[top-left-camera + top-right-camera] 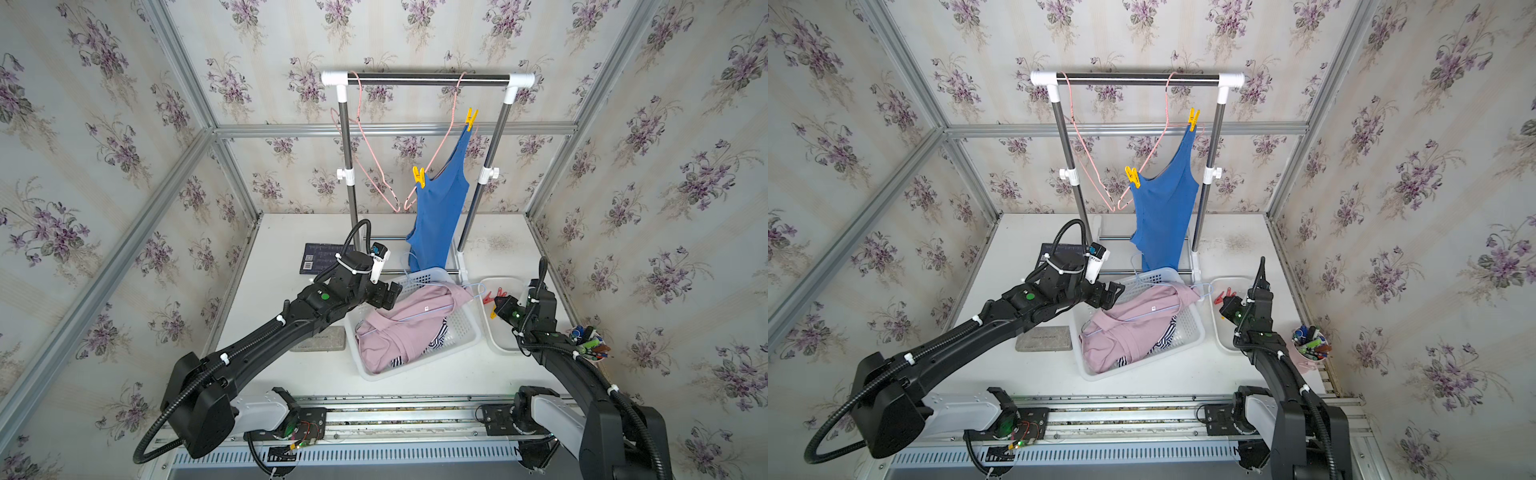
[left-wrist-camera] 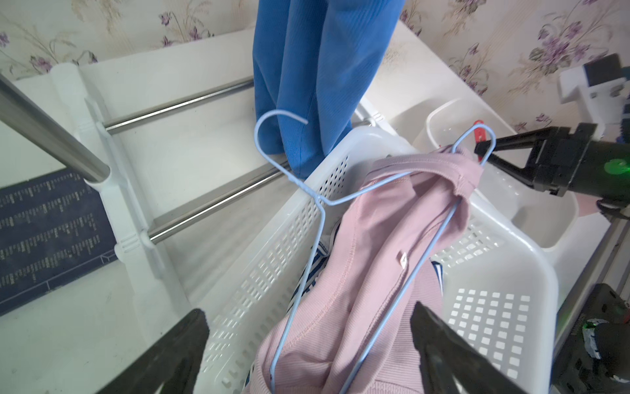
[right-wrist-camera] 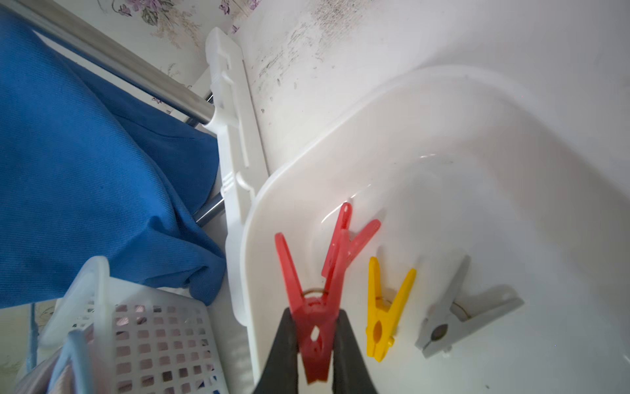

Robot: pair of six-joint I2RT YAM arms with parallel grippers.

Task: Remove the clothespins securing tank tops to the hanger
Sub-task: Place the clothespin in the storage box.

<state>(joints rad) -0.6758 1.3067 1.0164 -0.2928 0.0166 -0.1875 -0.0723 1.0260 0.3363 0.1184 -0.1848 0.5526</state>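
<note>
My right pincer [image 3: 313,341] is clamped on a red clothespin [image 3: 312,317], pinching its jaw end, handles pointing away. It hangs over the white tub [image 3: 272,177] on the bench [image 1: 291,374]. 3 more lie in the tub: another red clothespin [image 3: 347,238], a yellow clothespin [image 3: 381,317] and a grey clothespin [image 3: 450,317].

My left pincer [image 2: 306,344] gapes wide with nothing in it, above the pink top [image 2: 368,245]. That top lies crumpled in the white basket [image 2: 542,283], with a pale blue hanger [image 2: 322,204] on it and a striped top [image 1: 441,332] peeking from beneath.

The blue top [image 1: 440,208] hangs from a pink hanger [image 1: 440,150] on the rack [image 1: 428,79], pinned by 2 yellow pegs [image 1: 471,118] [image 1: 419,176].

For writing, the dark card [image 1: 322,259] behind my left arm carries a square code and rows of print (too fine to read). The small white tag [image 2: 402,261] on the pink top bears a mark I cannot make out.
</note>
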